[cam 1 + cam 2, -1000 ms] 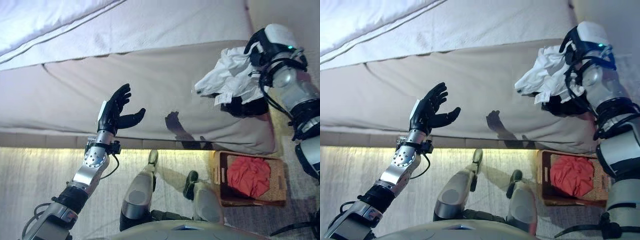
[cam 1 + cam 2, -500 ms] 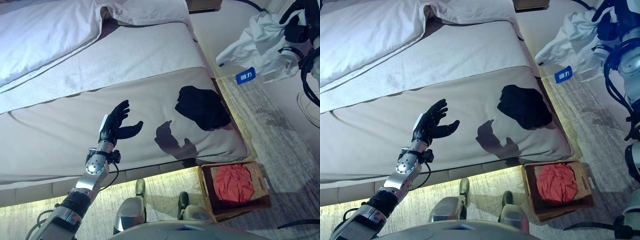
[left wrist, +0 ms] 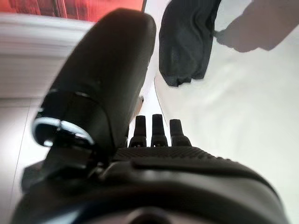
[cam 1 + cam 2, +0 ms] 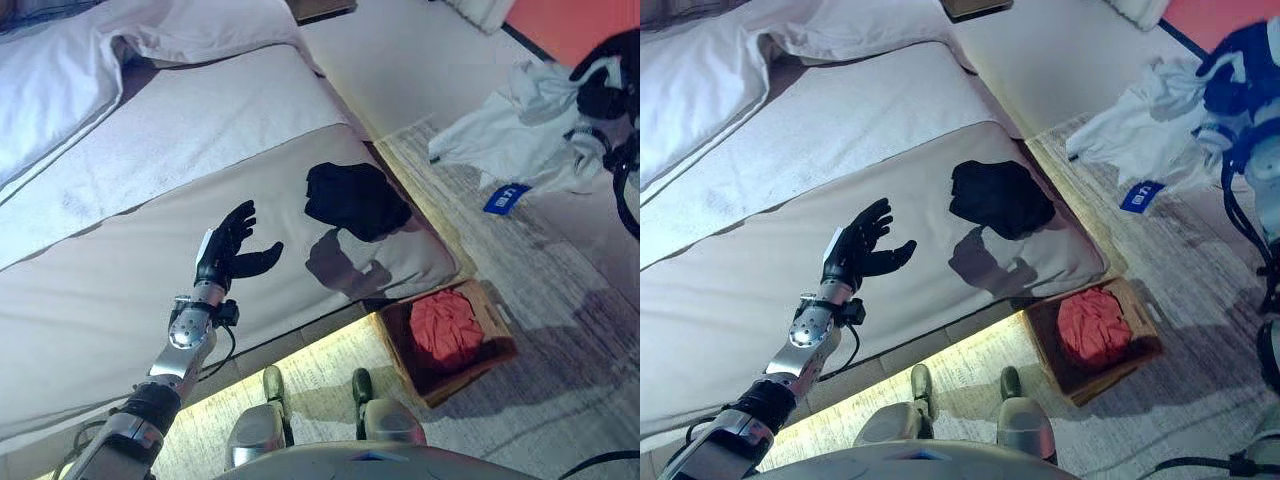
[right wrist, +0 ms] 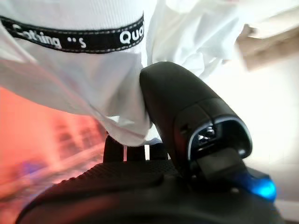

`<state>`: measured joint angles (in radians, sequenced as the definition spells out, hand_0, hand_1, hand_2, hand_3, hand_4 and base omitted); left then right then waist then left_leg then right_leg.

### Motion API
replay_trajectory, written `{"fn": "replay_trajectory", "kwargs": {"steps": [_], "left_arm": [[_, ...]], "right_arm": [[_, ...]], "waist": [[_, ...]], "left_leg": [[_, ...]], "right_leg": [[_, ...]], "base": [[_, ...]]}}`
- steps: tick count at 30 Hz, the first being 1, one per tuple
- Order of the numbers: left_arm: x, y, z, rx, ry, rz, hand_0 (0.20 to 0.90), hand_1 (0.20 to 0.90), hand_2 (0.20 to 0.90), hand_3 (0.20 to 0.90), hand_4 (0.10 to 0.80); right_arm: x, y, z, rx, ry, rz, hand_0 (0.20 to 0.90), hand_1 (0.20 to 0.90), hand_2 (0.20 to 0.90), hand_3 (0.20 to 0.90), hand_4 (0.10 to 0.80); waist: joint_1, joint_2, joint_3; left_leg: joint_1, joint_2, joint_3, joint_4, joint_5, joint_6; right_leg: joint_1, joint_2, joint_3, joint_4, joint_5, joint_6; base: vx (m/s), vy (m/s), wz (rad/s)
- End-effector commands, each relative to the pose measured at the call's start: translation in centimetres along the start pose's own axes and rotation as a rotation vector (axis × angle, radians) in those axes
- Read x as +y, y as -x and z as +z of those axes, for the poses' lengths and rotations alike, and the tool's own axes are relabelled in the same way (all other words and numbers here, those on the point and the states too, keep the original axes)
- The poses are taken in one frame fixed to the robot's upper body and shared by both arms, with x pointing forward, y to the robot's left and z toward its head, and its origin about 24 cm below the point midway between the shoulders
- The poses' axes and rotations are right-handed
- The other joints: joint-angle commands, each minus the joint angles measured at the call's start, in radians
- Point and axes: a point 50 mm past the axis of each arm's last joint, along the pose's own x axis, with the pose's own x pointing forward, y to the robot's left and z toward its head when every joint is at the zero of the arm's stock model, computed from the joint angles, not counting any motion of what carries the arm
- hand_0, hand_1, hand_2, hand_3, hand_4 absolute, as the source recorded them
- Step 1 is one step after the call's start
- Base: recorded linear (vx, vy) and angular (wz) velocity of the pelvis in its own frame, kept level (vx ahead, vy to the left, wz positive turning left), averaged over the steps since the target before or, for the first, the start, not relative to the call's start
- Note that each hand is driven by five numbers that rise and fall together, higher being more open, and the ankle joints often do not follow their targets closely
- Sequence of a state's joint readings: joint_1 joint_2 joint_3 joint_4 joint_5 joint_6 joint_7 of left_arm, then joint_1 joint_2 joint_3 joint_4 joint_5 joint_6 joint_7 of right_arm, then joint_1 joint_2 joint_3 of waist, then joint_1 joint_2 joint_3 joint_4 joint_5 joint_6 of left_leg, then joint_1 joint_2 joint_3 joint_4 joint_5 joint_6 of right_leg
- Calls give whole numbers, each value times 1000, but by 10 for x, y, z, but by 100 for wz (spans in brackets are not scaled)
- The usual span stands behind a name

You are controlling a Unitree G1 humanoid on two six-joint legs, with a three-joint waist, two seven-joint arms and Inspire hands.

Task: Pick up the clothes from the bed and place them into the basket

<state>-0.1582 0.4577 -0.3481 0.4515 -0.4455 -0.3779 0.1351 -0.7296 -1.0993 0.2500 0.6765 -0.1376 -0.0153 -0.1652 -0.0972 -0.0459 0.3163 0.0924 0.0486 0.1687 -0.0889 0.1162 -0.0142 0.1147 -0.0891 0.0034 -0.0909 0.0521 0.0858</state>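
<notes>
My right hand (image 4: 606,88) is shut on a white garment (image 4: 515,135) with a blue tag and holds it in the air at the far right, above the floor; the right wrist view shows my thumb (image 5: 187,116) pinching the white cloth (image 5: 84,79). A black garment (image 4: 354,199) lies on the beige bed (image 4: 120,270) near its right corner. A brown basket (image 4: 497,335) stands on the floor below that corner with a red garment (image 4: 446,327) inside. My left hand (image 4: 230,245) is open and empty above the bed, left of the black garment (image 3: 187,42).
White pillows and a white duvet (image 4: 60,90) lie at the far left of the bed. A patterned rug (image 4: 560,290) covers the floor to the right of the bed, around the basket.
The camera has swung to the right. My right hand has lifted the white garment off the bed and carried it out over the floor, uncovering the black garment. My left hand has moved along as my body turned.
</notes>
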Motion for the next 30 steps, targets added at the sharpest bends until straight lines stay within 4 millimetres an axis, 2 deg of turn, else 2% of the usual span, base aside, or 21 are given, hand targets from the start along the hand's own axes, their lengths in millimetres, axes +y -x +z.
{"fn": "replay_trajectory", "kwargs": {"steps": [1, 8, 12, 17, 27, 28, 29, 30], "left_arm": [[-10, -6, 12, -130, -10, -32, 900, 900, 900, 900, 800], [-14, -11, 13, -126, -15, -45, 900, 900, 900, 900, 800], [-19, -13, 16, -134, -16, -58, 900, 900, 900, 900, 800], [-28, -18, 17, -128, -20, -86, 900, 900, 900, 900, 800], [-36, -17, 15, -127, -4, -107, 900, 900, 900, 900, 800], [-36, -18, 15, -127, -3, -107, 900, 900, 900, 900, 800], [-37, -18, 15, -130, -3, -106, 900, 900, 900, 900, 800], [-37, -17, 16, -132, -1, -105, 900, 900, 900, 900, 800]], "right_arm": [[-7, 7, -6, -15, 13, -34, 300, 300, 300, 200, 100], [55, 40, -37, 91, -43, 135, 300, 300, 300, 200, 100], [81, 60, -59, 167, -57, 204, 300, 300, 300, 200, 100], [99, 69, -76, 252, -56, 265, 300, 300, 300, 200, 100], [115, 72, -80, 297, -56, 315, 300, 300, 300, 200, 100], [117, 73, -80, 298, -54, 318, 352, 352, 352, 260, 160], [118, 72, -78, 296, -55, 314, 900, 900, 900, 900, 800], [119, 72, -77, 291, -55, 310, 900, 900, 900, 900, 800]], "waist": [[-31, -2, -233], [-94, 25, -223], [-112, 38, -220], [-114, 59, -210], [-103, 100, -183], [-103, 103, -181], [-103, 106, -178], [-103, 110, -173]], "left_leg": [[62, 38, 8, 2, -188, -22], [88, 47, 78, 9, -199, -25], [97, 51, 110, 10, -200, -26], [93, 49, 130, 10, -197, -28], [65, 38, 125, 12, -193, -27], [63, 36, 125, 12, -194, -26], [61, 35, 126, 14, -194, -26], [60, 34, 125, 15, -194, -25]], "right_leg": [[-63, 36, 36, 50, -41, -3], [-70, 48, 67, 52, -35, -3], [-75, 50, 74, 55, -30, 1], [-92, 47, 73, 52, -18, 7], [-126, 40, 71, 47, -5, 11], [-130, 39, 72, 47, -5, 11], [-133, 38, 72, 48, -5, 12], [-136, 37, 73, 49, -5, 11]], "base": [[-66, -31, -33], [-25, -33, -27], [6, -48, -19], [-1, -55, -12], [0, -11, -3], [0, 0, 0], [0, 0, 0], [0, 0, 0]]}}
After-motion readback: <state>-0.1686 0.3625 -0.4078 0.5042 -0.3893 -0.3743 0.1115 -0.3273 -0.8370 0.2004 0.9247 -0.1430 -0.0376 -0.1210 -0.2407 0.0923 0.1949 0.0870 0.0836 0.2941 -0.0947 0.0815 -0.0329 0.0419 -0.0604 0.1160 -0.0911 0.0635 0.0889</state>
